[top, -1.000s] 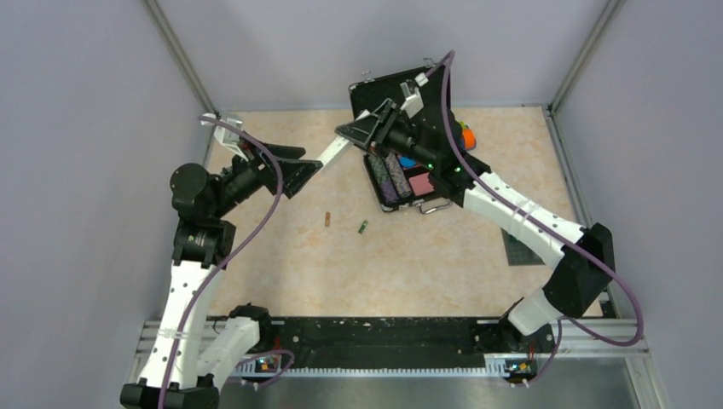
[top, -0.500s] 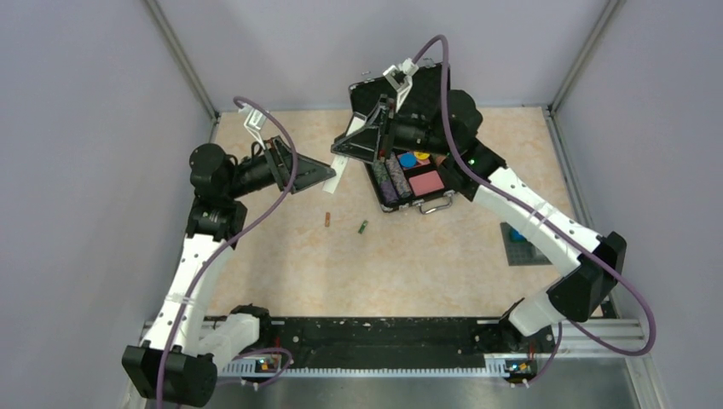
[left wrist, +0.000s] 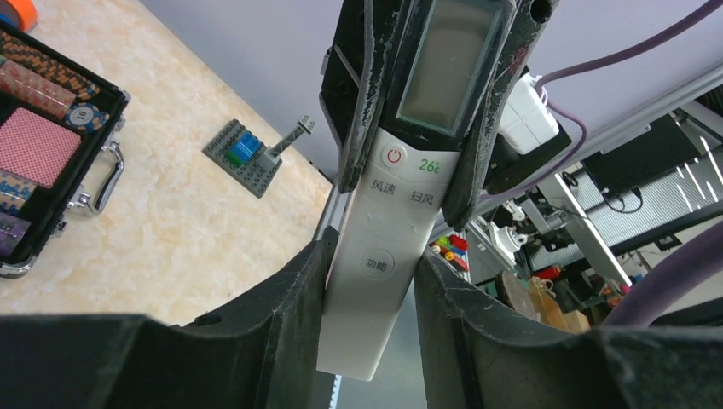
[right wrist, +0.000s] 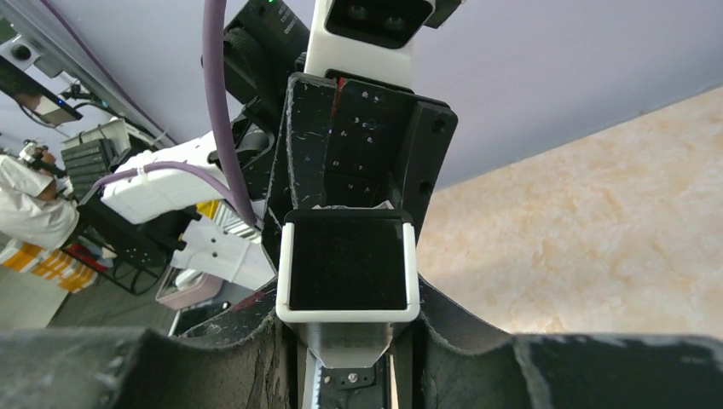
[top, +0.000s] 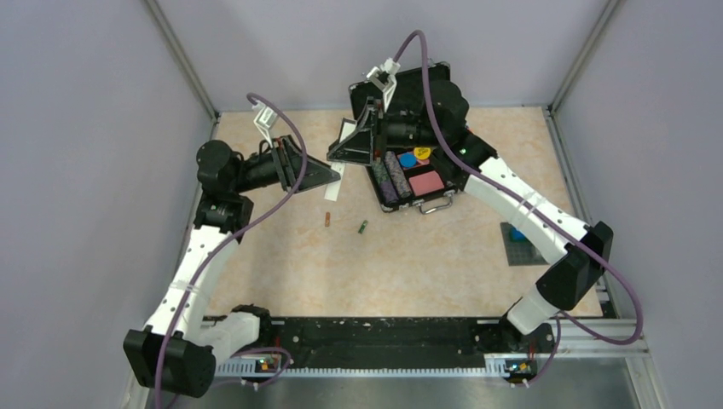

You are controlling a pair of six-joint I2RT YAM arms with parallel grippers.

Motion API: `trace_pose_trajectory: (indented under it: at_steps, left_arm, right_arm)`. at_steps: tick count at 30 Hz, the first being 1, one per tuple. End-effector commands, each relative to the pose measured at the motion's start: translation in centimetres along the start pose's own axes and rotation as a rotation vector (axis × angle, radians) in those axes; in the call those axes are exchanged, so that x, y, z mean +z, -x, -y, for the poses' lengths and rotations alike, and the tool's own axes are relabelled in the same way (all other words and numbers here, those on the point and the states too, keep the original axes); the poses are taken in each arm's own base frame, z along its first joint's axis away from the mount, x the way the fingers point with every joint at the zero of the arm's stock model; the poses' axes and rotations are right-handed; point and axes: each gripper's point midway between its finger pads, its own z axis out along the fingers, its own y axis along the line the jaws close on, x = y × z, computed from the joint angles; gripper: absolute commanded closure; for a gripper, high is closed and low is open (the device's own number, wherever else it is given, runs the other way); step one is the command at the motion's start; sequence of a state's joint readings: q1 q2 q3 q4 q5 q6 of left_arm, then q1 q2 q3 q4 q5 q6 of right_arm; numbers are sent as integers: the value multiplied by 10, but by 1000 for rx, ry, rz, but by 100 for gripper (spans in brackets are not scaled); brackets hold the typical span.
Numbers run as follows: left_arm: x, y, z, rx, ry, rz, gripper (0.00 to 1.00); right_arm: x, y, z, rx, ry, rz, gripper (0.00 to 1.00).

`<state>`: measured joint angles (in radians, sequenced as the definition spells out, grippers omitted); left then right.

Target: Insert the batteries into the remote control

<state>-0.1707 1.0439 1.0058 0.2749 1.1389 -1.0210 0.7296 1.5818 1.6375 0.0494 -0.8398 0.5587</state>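
The remote control (left wrist: 384, 213) hangs in mid-air above the far-left part of the table (top: 409, 264), pinched from both ends. The left gripper (left wrist: 373, 281) is closed on its button end. The right gripper (right wrist: 349, 332) is clamped round its display end.

The two batteries lie on the table just below, a little apart: a brownish-red battery (top: 327, 219) and a green battery (top: 362, 226).

You appear to be mid-way through re-gripping the remote, so let only one side go at a time. The button face looks at the left wrist camera and the back is hidden, so you will probably need to turn it until the battery cover shows. Squeeze the long edges, not the faces, because the shell looks slick.

The remote is a slim bar of glossy white plastic with rounded corners, a grey display pane and shallow round buttons. The fingers (left wrist: 294, 298) are black, wedge-shaped and scuffed pale along their edges. The table is matt, marbled beige. To the right, an open black case (top: 385, 203) holds striped chips and a pink card deck. A grey brick baseplate (left wrist: 247, 153) sits well apart.
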Motion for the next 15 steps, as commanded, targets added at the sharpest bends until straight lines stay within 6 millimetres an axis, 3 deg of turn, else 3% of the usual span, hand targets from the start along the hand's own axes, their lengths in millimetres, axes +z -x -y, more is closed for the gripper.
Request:
trace_pose_trajectory:
  at_steps: [1,4,8,10,11,15]
  left_arm:
    - [4,-6,19,90,-70,-69,62]
    - [7,-7,13,90,-54,-80,81]
    - [9,-5,9,81,-53,-87,100]
    - [10,-5,8,85,-55,-88,100]
    - [11,-4,8,88,-55,-86,100]
    - [13,4,9,113,-41,-34,100]
  right_arm:
    - [-1,17,-13,-74,32,22,99]
    - [-1,14,-12,-69,35,15,99]
    - [0,13,-11,-65,37,5,99]
    - [0,13,-9,-56,23,6,97]
    - [0,14,-9,-53,17,9,93]
    - [-3,28,-1,-7,-73,87,53]
